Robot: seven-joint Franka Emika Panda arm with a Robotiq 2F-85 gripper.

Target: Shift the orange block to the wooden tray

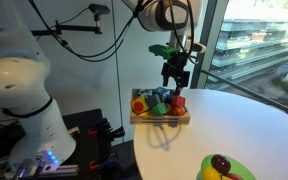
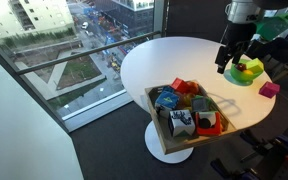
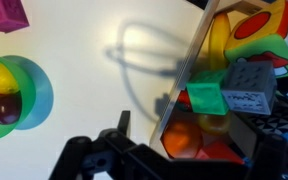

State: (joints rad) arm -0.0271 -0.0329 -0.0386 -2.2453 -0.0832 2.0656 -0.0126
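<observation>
Light wood, shallow and rectangular with low sides, the wooden tray (image 1: 160, 119) sits in the middle of an exterior view on the round white table (image 1: 244, 125), crowded with coloured toy blocks. At its right end lies a small orange-red cube, which I take to be the orange block (image 1: 179, 102), inside the raised sides. The black two-fingered gripper (image 1: 174, 82) hangs above that end, clear of the toys. Its jaws are wide open and empty. A round lime-green bowl (image 1: 239, 172) with toy fruit sits at the bottom edge. In an exterior view with the wooden tray (image 2: 156, 112) at lower middle, the orange block (image 2: 210, 123) rests near the tray's right corner. The gripper (image 2: 224, 66) hovers in the upper right, near the bowl (image 2: 246, 78) and a small magenta block (image 2: 270, 90) on bare tabletop. In the wrist view the tray's wall (image 3: 184, 80) runs diagonally through the right half, with the bowl (image 3: 29, 95) at left. The gripper's dark fingers enter from the bottom, spread wide with nothing pinched. An orange patch low inside the tray may be the block, though I cannot tell. No orange cube lies on the bare table, so the shift looks done, with nothing left but drawing clear.
</observation>
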